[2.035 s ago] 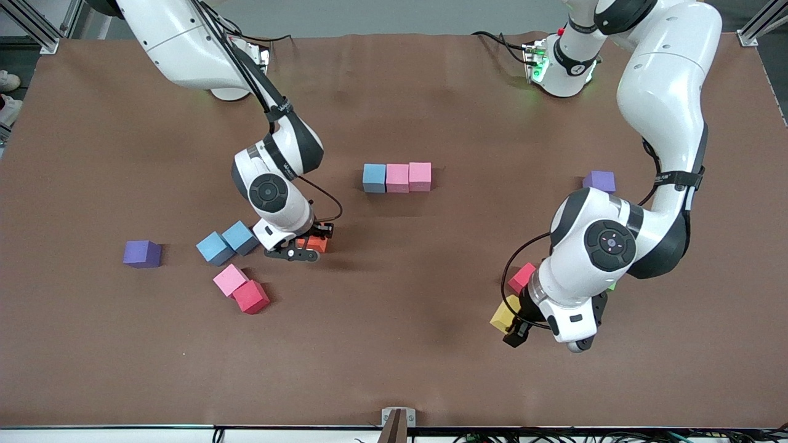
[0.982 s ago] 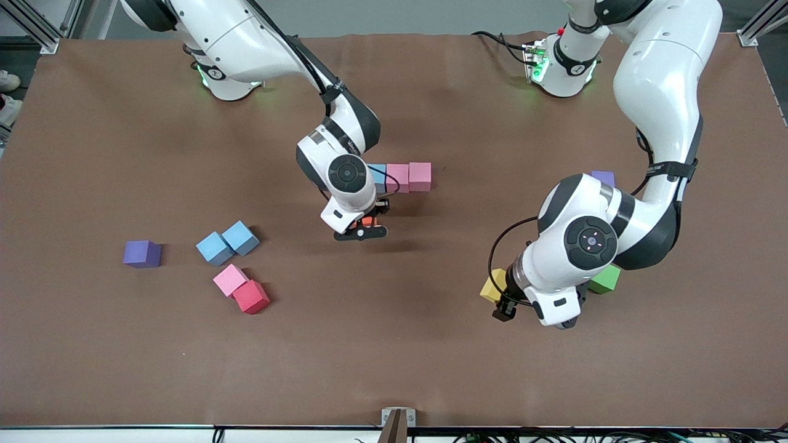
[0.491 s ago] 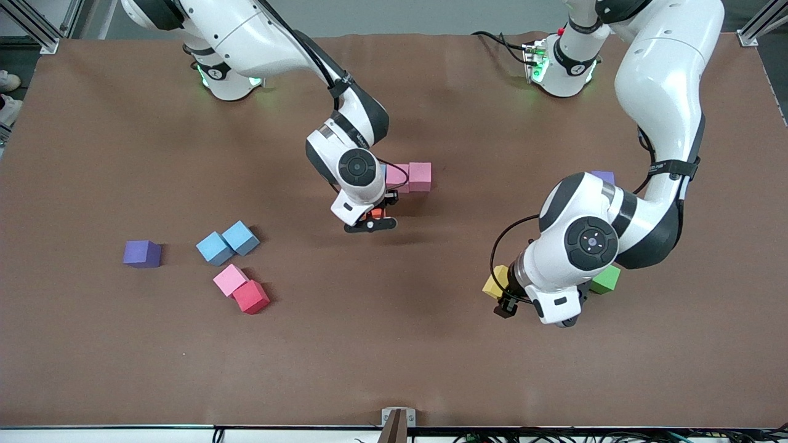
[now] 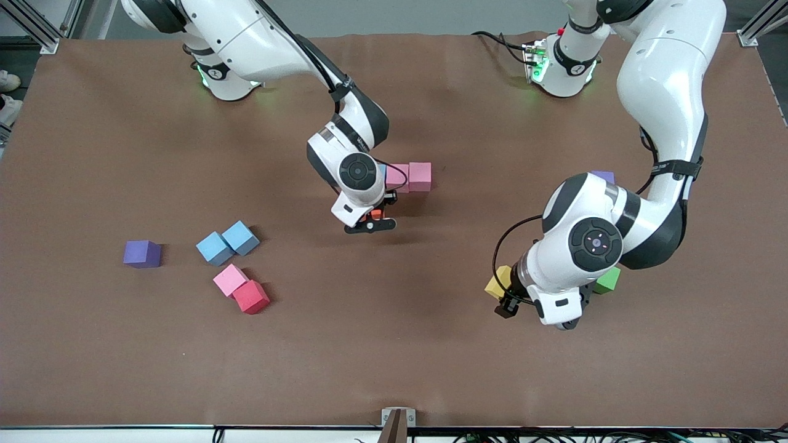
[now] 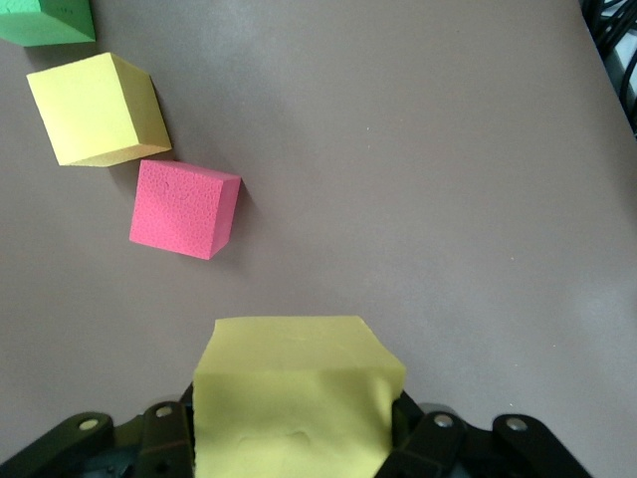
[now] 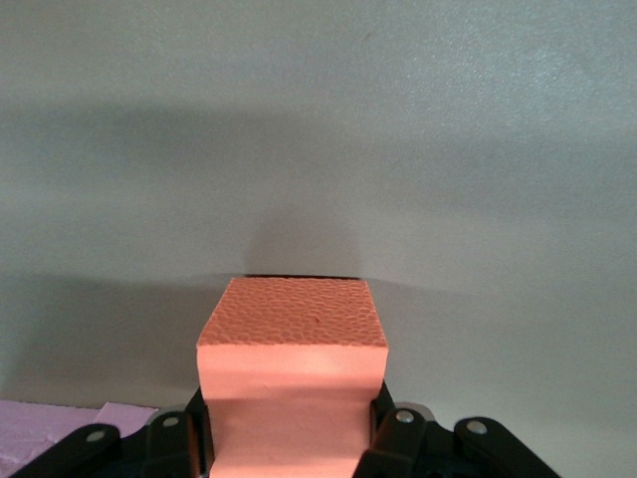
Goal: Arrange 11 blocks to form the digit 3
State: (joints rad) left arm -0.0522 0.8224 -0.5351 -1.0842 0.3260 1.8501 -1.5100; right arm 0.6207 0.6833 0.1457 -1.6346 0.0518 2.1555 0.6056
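Note:
My right gripper [image 4: 369,219] is shut on the orange block [image 6: 292,368]. It hangs low over bare table beside a row of blocks. Two pink ones [image 4: 397,177] [image 4: 420,176] of that row show, and my right wrist hides its other end. My left gripper [image 4: 505,299] is shut on a yellow block [image 5: 294,393] over the table toward the left arm's end. Under it the left wrist view shows a red block [image 5: 184,209], a second yellow block [image 5: 98,108] and the green block [image 5: 45,20] on the table. Two light blue blocks [image 4: 214,248] [image 4: 240,237], a pink one [image 4: 230,279] and a red one [image 4: 250,296] lie toward the right arm's end.
One purple cube [image 4: 141,253] sits beside the light blue pair, toward the right arm's end. Another purple cube [image 4: 602,177] peeks out past my left forearm. The brown table [image 4: 394,344] is bare along the edge nearest the front camera.
My right gripper carried the orange block from beside the light blue pair to beside the pink row. My left gripper kept hold of a yellow block in the air and shifted it slightly.

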